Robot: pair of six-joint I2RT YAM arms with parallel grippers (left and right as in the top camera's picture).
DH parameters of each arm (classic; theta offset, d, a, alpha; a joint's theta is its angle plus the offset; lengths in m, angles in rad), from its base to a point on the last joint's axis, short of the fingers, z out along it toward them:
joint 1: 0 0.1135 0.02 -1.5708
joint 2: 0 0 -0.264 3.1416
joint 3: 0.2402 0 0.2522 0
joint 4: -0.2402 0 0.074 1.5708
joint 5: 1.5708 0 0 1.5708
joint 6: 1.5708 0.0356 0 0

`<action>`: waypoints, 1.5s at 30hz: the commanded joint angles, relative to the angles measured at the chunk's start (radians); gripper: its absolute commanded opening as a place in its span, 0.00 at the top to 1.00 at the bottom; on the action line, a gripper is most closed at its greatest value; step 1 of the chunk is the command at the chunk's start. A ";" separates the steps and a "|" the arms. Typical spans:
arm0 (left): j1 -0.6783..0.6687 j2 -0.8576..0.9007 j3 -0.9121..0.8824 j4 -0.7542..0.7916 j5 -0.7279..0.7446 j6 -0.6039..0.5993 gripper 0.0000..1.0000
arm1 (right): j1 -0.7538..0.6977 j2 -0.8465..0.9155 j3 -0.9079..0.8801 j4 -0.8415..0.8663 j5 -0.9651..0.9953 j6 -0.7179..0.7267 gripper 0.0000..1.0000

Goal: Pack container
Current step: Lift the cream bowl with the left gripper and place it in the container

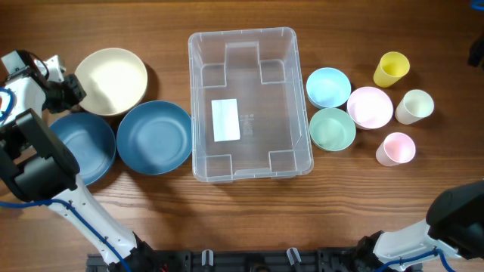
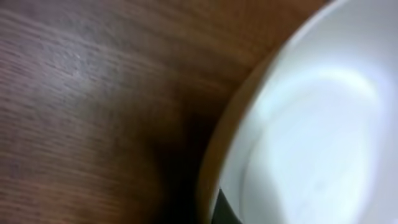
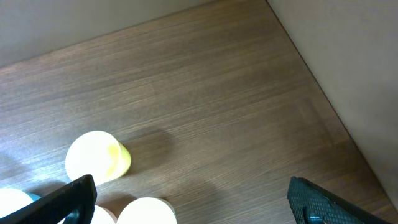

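Note:
The container [image 1: 249,155] is a large clear rectangular bin in the middle of the table, empty, with a white label on its bottom. My left gripper [image 1: 66,88] is at the left rim of a cream bowl [image 1: 112,81]. The left wrist view is blurred and shows that bowl [image 2: 311,124] very close, with one dark fingertip [image 2: 225,208] just inside its rim. I cannot tell whether the jaws pinch the rim. My right gripper [image 3: 189,200] is wide open and empty over bare wood, near a yellow cup [image 3: 96,157] and a white cup [image 3: 146,211].
Two dark blue bowls [image 1: 154,137] [image 1: 83,147] lie left of the bin. To its right are light blue [image 1: 328,87], green [image 1: 332,128] and pink [image 1: 370,106] small bowls, and yellow [image 1: 391,69], white [image 1: 414,106] and pink [image 1: 395,149] cups.

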 commanded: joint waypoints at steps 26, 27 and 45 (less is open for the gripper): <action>-0.631 -0.382 0.176 -0.134 -0.103 -0.240 0.96 | 0.001 0.017 -0.010 0.002 0.014 -0.013 0.00; -0.669 -0.368 0.176 -0.148 -0.149 -0.240 0.96 | 0.001 0.017 -0.010 0.002 0.014 -0.013 0.00; -0.853 -0.090 0.176 -0.167 -0.217 -0.337 0.96 | 0.001 0.017 -0.010 0.002 0.014 -0.013 0.00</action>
